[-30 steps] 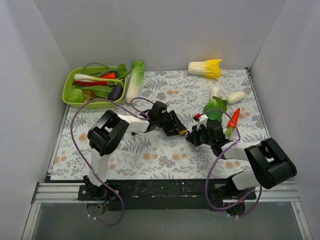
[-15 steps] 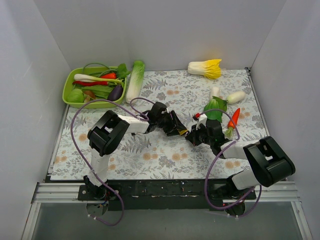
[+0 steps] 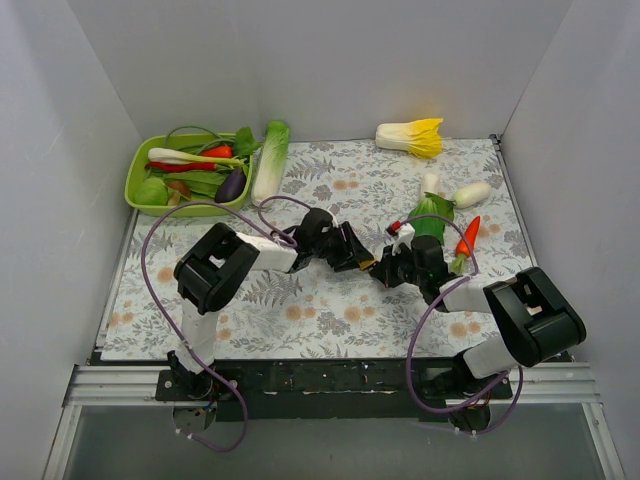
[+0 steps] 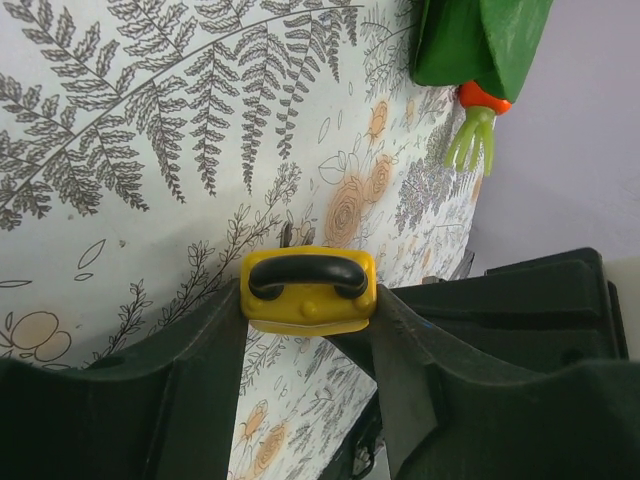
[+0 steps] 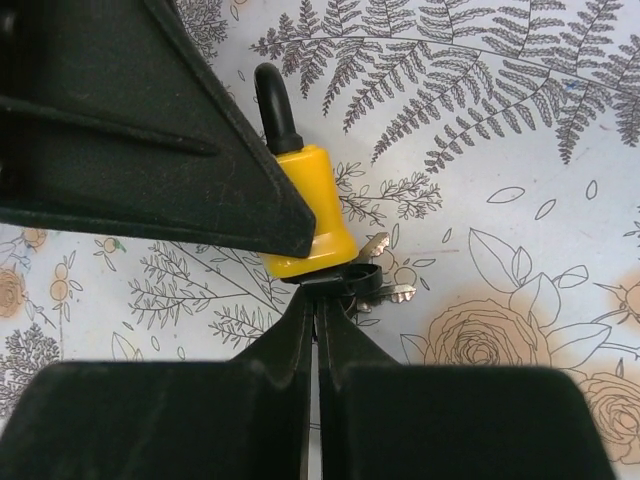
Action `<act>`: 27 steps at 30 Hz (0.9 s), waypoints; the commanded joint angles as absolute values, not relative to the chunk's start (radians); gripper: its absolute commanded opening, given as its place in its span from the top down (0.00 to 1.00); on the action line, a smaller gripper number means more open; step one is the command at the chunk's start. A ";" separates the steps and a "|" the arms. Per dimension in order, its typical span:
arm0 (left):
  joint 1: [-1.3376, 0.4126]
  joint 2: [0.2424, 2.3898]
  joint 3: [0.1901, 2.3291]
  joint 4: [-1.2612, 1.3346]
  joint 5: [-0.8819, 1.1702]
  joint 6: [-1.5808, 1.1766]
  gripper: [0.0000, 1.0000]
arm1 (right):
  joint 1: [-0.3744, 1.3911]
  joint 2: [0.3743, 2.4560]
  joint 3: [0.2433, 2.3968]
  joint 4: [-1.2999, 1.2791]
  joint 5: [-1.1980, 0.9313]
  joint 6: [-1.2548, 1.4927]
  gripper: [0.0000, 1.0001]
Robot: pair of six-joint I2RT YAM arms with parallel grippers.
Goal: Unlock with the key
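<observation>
A yellow padlock (image 4: 308,292) with a black shackle (image 5: 272,100) is held just above the floral mat, my left gripper (image 4: 308,312) shut on its body from both sides. In the top view the padlock (image 3: 370,264) sits between the two wrists at mid-table. My right gripper (image 5: 312,292) is shut on the black head of a key (image 5: 338,281) that meets the padlock's (image 5: 305,215) bottom end. Two spare silver keys (image 5: 392,292) hang off the ring beside it. The keyhole itself is hidden.
A green tray (image 3: 138,192) of vegetables stands at the far left, a long green vegetable (image 3: 270,160) beside it. A napa cabbage (image 3: 412,136) lies at the back. Bok choy (image 3: 432,214), a carrot (image 3: 467,238) and a white radish (image 3: 470,194) lie just beyond my right wrist.
My right gripper has edged up and left toward the padlock, closing the small gap. The left gripper and padlock have stayed put.
</observation>
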State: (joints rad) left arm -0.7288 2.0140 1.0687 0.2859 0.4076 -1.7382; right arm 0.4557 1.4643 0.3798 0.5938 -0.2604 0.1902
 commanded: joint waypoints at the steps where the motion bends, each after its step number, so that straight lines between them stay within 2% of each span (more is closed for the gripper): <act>1: -0.804 1.987 0.979 0.290 0.502 -1.661 1.00 | 0.425 1.457 0.428 0.797 -0.342 0.284 0.99; 10: -0.810 1.902 0.879 0.517 0.572 -1.626 1.00 | 0.328 1.451 0.376 1.023 -0.573 0.517 0.99; 27: -0.848 1.799 0.861 0.635 0.643 -1.534 1.00 | 0.259 1.420 0.360 1.272 -0.706 0.736 0.99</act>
